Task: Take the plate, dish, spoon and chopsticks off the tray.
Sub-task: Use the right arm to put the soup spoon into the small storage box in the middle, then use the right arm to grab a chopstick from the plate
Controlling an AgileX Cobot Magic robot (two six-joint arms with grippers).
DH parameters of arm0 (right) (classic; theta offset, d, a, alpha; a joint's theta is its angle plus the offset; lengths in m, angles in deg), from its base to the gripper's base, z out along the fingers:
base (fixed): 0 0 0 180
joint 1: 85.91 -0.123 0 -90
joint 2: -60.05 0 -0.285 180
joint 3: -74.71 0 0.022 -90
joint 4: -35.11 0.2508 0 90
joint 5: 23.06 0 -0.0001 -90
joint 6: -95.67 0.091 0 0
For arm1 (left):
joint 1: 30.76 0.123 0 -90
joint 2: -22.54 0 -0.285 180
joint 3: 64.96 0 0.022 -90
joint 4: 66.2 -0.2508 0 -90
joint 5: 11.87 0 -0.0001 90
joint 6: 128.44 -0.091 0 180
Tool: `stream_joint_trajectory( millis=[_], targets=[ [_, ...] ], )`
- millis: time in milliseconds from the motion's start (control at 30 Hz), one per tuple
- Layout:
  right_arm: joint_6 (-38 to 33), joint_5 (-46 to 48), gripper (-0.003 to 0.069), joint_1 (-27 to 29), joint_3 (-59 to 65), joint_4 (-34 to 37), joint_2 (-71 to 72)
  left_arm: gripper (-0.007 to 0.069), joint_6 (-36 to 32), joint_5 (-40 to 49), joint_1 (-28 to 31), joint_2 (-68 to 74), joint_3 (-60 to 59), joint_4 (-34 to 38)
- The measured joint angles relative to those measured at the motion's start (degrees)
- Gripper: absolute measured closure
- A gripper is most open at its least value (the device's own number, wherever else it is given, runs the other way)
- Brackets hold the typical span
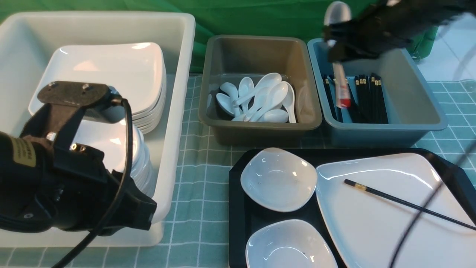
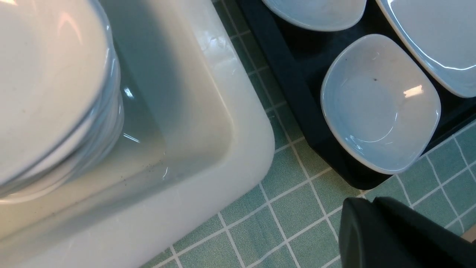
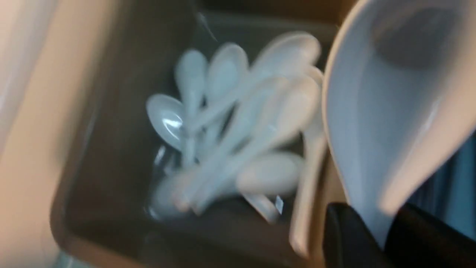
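Over the rim of the spoon bin [image 1: 256, 56], your right gripper [image 3: 386, 238] pinches the spoon [image 3: 372, 119] bowl-up; left gripper [image 2: 373, 208] closed, empty.

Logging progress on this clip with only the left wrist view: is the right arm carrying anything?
Observer: That view alone can't tell. In the other views, the right gripper is shut on the spoon, lifted clear of the tray.
Operator: Any chopsticks left to clear?
Observer: One chopstick lies across the plate; I see no second one there.
Operator: Where do spoons go?
Observer: The olive bin beyond the tray holds a pile of white spoons.
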Motion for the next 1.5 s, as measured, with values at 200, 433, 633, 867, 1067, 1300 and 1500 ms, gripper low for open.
stream_joint_trajectory(
  millis=[200,433,633,867,1067,1300,1500],
  targets=[
    [0.2,2.0,0.0298,-3.3,-15.9,0.2,-12.6,0.0616,0.0,0.4,0.0,0.0,0.0,0.0],
    [-1.1,23.5,0.0114,-3.3,-23.4,-11.5,-12.8,0.0616,0.0,0.2,0.0,0.0,0.0,-0.1],
    [-4.3,25.9,0.0589,0.0,-8.4,-14.8,1.3,0.0616,0.0,-2.2,0.0,0.0,0.0,-0.9],
    [-12.9,24.4,0.0599,1.0,22.4,-15.5,16.5,0.0616,0.0,-2.3,0.0,0.0,0.0,-1.4],
    [-18.5,3.2,0.0261,1.0,43.7,-15.5,18.2,0.0616,0.0,-2.3,0.0,0.0,0.0,-1.6],
    [-18.3,-7.5,0.0097,1.1,47.0,-18.3,11.2,0.0615,-0.4,-2.2,0.0,0.0,0.0,-1.6],
    [-14.2,-9.2,0.0372,1.1,46.9,-18.3,9.6,0.0615,-0.5,-0.4,0.0,0.0,0.0,-1.6]
  ],
)
